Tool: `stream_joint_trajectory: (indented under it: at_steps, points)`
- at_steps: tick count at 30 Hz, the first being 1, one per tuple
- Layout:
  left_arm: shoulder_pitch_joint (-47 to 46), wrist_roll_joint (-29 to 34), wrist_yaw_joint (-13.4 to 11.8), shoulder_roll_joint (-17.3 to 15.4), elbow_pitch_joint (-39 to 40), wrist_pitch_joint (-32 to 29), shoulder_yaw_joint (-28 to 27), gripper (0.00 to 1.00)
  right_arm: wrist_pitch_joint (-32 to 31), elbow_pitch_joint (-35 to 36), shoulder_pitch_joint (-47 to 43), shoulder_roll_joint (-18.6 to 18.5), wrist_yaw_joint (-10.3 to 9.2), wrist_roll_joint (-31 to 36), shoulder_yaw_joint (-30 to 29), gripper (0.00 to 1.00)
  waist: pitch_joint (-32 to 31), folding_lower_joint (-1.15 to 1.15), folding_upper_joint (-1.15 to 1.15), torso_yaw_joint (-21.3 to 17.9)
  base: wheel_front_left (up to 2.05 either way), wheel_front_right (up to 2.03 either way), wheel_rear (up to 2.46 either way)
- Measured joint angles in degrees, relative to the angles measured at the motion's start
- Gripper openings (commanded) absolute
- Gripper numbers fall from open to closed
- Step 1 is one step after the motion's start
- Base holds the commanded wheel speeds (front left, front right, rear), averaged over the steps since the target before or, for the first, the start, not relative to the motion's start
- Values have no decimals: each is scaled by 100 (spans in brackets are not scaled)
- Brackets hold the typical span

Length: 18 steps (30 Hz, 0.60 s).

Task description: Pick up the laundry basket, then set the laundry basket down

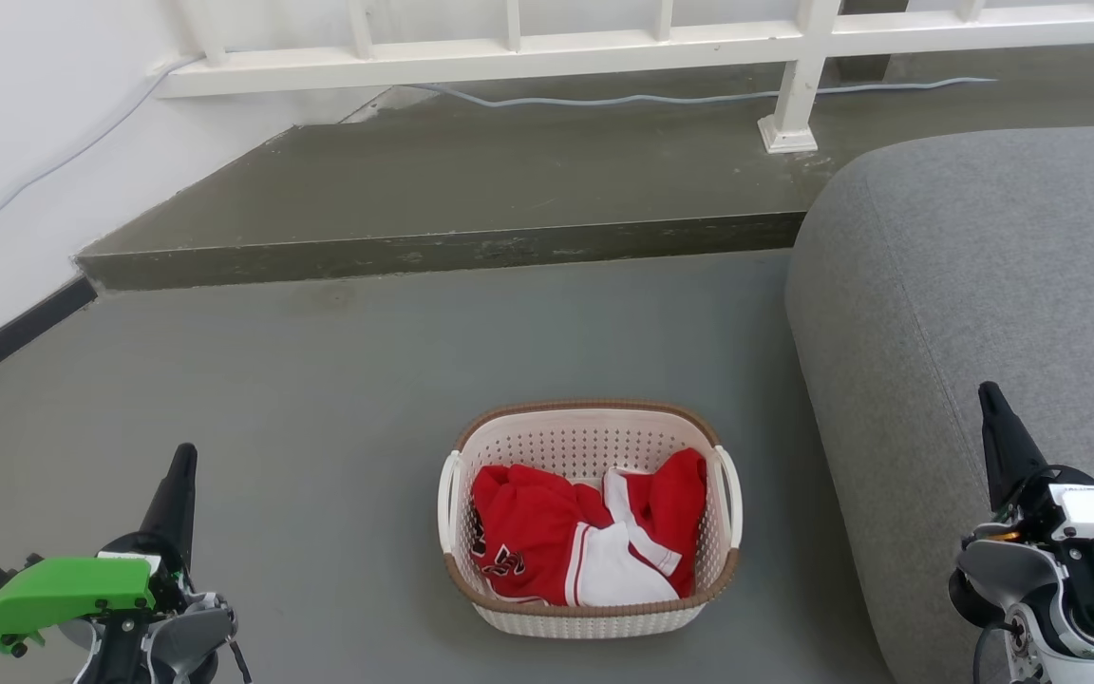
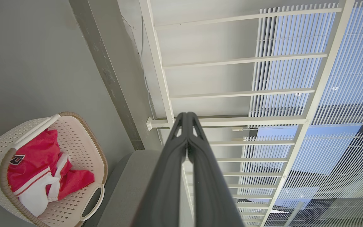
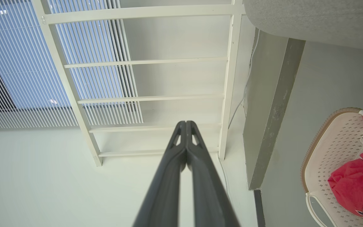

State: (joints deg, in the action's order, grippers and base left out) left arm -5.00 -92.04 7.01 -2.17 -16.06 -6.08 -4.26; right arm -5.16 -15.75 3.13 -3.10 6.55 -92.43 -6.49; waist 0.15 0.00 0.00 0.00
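Observation:
The laundry basket (image 1: pixel 589 446) stands on the grey floor at the lower middle of the head view, cream-white and perforated with a brown rim and two white side handles. Red and white clothes (image 1: pixel 585 537) lie inside it. My left gripper (image 1: pixel 181 465) is shut and empty, well to the basket's left. My right gripper (image 1: pixel 990 397) is shut and empty, off to the basket's right in front of the sofa. In the left wrist view the basket (image 2: pixel 83 148) sits at the lower left beside the shut gripper (image 2: pixel 187 117). The right wrist view has the basket (image 3: pixel 332 148) at its right edge, apart from the shut gripper (image 3: pixel 186 123).
A large grey sofa (image 1: pixel 984 285) rises close to the basket's right side. A dark raised step (image 1: pixel 452 249) crosses the floor behind the basket, with a white railing (image 1: pixel 794 85) and a cable on it. A white wall (image 1: pixel 15 142) runs along the left.

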Motion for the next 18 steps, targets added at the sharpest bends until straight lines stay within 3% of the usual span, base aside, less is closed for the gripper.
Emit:
stream_joint_trajectory:
  at_steps: [18]
  points:
    - [0,0,0,0,7,0,-4,0,0,-1,1,3,1,0,-8,0,1,0,0,0,0,0,0]
